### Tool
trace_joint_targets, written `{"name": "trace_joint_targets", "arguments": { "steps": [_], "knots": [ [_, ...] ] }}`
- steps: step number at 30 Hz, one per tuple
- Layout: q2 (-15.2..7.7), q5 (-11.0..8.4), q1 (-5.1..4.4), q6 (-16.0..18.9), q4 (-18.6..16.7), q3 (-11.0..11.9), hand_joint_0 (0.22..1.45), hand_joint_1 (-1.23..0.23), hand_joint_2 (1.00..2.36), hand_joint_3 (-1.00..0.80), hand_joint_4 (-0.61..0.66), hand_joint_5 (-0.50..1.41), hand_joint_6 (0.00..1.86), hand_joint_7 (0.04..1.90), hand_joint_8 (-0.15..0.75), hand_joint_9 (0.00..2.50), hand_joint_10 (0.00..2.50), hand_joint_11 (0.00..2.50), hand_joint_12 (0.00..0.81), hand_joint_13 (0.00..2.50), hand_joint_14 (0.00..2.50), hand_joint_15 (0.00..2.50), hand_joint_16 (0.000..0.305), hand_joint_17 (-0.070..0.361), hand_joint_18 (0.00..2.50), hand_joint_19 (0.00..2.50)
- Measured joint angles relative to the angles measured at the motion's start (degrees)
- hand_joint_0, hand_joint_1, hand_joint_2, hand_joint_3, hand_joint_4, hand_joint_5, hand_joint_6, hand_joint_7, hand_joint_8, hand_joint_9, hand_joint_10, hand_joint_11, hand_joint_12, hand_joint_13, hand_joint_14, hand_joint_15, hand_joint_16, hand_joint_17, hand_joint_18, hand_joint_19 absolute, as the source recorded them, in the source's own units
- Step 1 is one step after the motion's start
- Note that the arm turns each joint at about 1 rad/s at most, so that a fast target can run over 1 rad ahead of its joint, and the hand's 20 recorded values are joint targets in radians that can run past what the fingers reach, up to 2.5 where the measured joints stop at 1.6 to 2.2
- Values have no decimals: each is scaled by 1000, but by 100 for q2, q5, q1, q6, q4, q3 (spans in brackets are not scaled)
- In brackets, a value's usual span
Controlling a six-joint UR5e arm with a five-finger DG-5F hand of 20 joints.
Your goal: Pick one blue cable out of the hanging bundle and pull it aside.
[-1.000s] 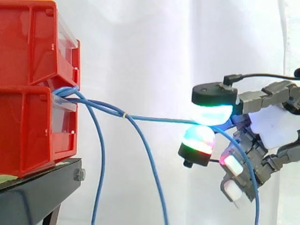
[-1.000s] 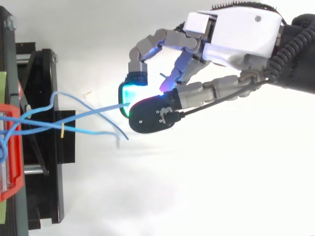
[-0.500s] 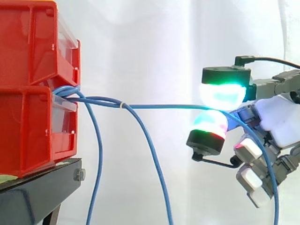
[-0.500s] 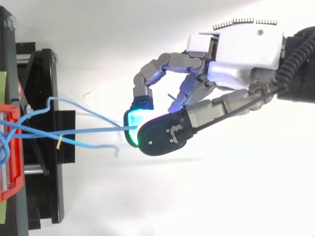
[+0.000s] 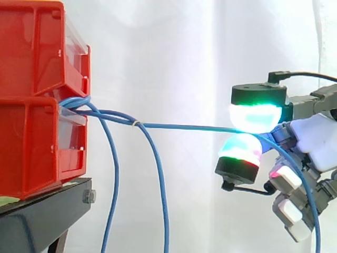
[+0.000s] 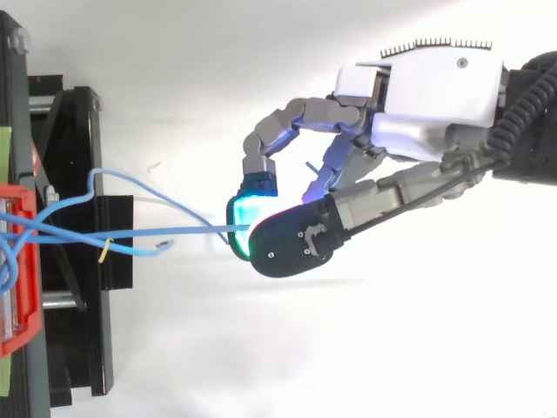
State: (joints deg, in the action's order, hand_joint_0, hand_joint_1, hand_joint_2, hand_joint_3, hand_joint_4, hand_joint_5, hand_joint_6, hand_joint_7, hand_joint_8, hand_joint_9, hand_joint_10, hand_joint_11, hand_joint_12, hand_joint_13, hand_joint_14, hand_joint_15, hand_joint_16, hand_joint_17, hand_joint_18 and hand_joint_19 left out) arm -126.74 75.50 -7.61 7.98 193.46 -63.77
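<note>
Hand point(image 6: 435, 109), right side: pads pinching one blue cable point(image 5: 184, 126), drawn approx. level from bundle point(image 5: 76, 104) at red bins point(image 5: 31, 132), left; other cables point(image 5: 160, 184) hang down beneath.

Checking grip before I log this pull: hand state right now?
The hand is shut on the blue cable, pinched between its glowing pads.

- The hand point(image 6: 435, 100) has a smooth white shell over its palm.
- Its fingers point(image 6: 300, 111) are chains of grey metal links.
- Thick fingertips point(image 5: 256, 117) glow cyan-green with red bands, backed by black caps.
</note>
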Motion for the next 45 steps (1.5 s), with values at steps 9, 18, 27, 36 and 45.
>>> {"name": "trace_joint_targets", "arguments": {
  "steps": [9, 18, 27, 36, 45],
  "knots": [
    [0, 0, -36, -16, -238, -4, 581, -793, 1014, -1, -225, -24, 873, 1078, 271, 1168, 17, 438, 358, 892, 17, 449, 62, 140, 760, 314],
    [-1, 0, -48, -16, -569, -4, 578, -794, 1025, -4, -224, -23, 873, 1080, 274, 1170, 15, 432, 358, 894, 17, 449, 62, 140, 765, 311],
    [-1, 0, -55, -16, -684, -5, 579, -794, 1025, -4, -227, -23, 873, 1079, 274, 1169, 15, 435, 362, 895, 18, 447, 62, 140, 766, 310],
    [-2, 0, -56, -16, -687, -5, 580, -793, 1020, -3, -223, -23, 872, 1084, 276, 1168, 15, 433, 360, 895, 17, 452, 62, 139, 771, 319],
    [-1, 0, -57, -16, -687, -4, 580, -792, 1015, 1, -224, -23, 872, 1075, 278, 1173, 17, 439, 360, 899, 18, 439, 62, 139, 775, 318]
  ]
}}
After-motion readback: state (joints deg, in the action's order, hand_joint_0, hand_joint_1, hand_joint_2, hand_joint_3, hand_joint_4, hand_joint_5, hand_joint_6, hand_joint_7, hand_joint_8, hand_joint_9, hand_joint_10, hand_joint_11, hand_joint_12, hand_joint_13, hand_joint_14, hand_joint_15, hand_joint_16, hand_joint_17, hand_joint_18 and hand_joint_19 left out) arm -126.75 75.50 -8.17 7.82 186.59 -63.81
